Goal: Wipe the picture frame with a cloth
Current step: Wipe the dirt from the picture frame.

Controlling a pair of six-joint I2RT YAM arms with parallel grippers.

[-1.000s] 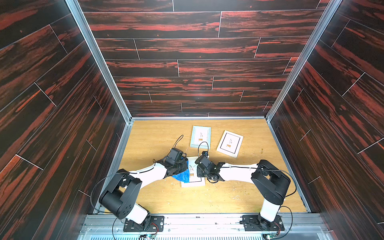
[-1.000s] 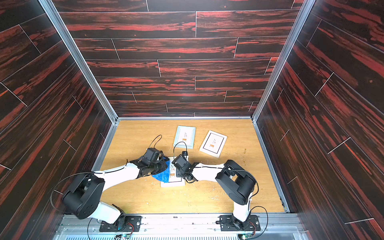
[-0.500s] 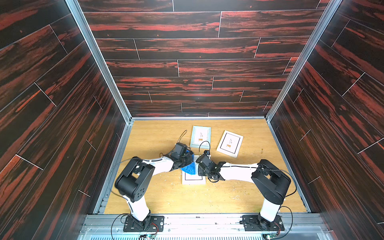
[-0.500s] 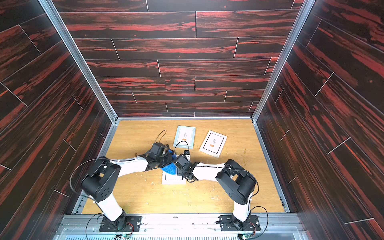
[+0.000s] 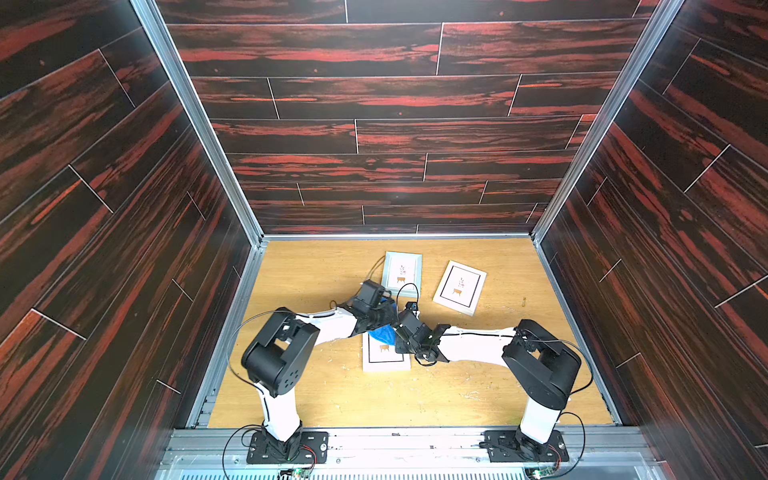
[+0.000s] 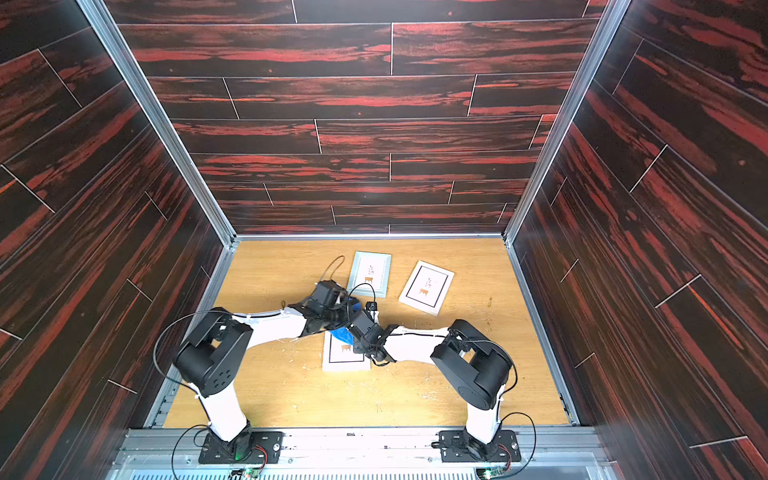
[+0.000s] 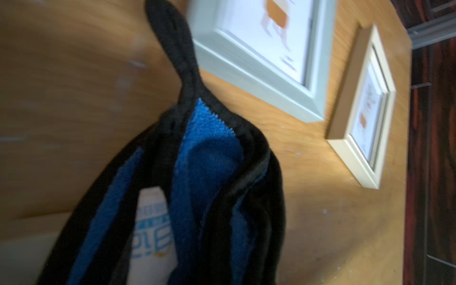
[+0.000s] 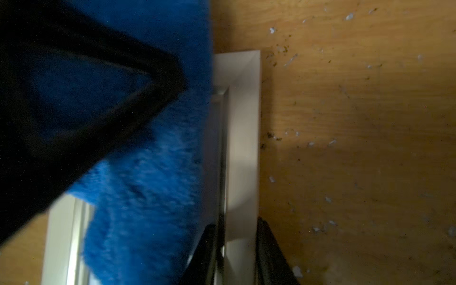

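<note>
The white picture frame (image 5: pixel 385 362) (image 6: pixel 345 362) lies flat on the wooden floor between the two arms. The blue cloth (image 5: pixel 382 332) (image 6: pixel 343 333), edged in black, is bunched on its far end. My left gripper (image 5: pixel 379 318) is shut on the cloth (image 7: pixel 209 160), which hides the fingers in the left wrist view. My right gripper (image 8: pixel 237 246) is shut on the frame's right rail (image 8: pixel 243 148), one finger on each side. The fluffy cloth (image 8: pixel 148 185) covers the glass next to that rail.
Two more frames lie further back: a pale grey-blue one (image 5: pixel 402 274) (image 7: pixel 259 61) just behind the left wrist and a white one (image 5: pixel 459 287) (image 7: pixel 365 111) to its right. Dark wood-patterned walls enclose the floor on three sides. White flecks dot the floor.
My left arm has swung the cloth from the frame's left side up toward its far end. The right gripper has kept its hold on the frame's rail.
</note>
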